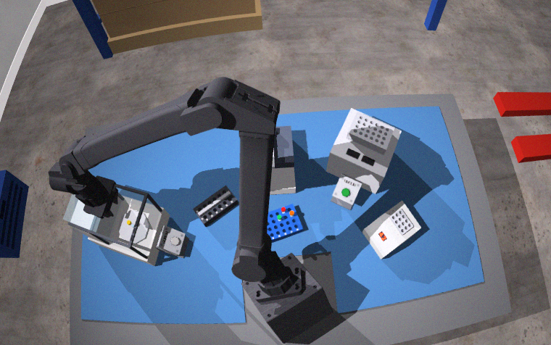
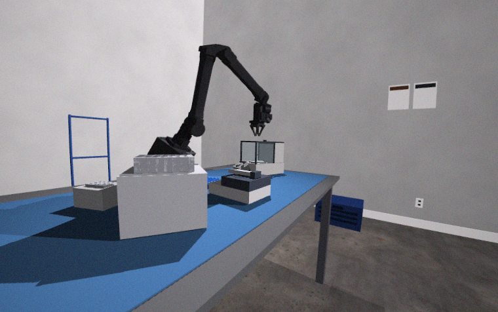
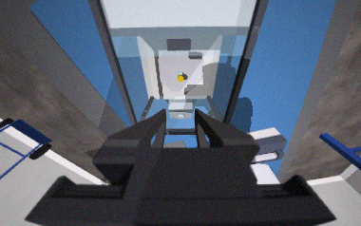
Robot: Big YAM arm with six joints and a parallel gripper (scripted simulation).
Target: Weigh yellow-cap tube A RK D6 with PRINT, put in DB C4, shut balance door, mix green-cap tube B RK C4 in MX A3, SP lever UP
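Tube A, with its yellow cap (image 1: 128, 222) (image 3: 180, 78), stands on the white pan inside the balance's glass box (image 1: 143, 239) (image 2: 263, 152). The box's top pane (image 1: 79, 214) is slid back and sticks out past the rear of the frame. My gripper (image 2: 258, 134) (image 3: 180, 113) hangs a little above the rear part of the box, fingers partly apart with nothing between them. A small grey block on the box shows in the gap between the fingers in the wrist view. Tube B, with its green cap (image 1: 279, 217), stands in the blue rack (image 1: 286, 231).
Red-capped (image 1: 283, 209) and orange-capped (image 1: 291, 212) tubes stand in the rack too. The magnet block (image 1: 215, 205), spectrophotometer (image 1: 283, 162) (image 2: 242, 185), mixer (image 1: 365, 142) (image 2: 161, 198) with its green START key (image 1: 346, 192), and dry block (image 1: 390, 231) (image 2: 94, 195) stand on the blue mat.
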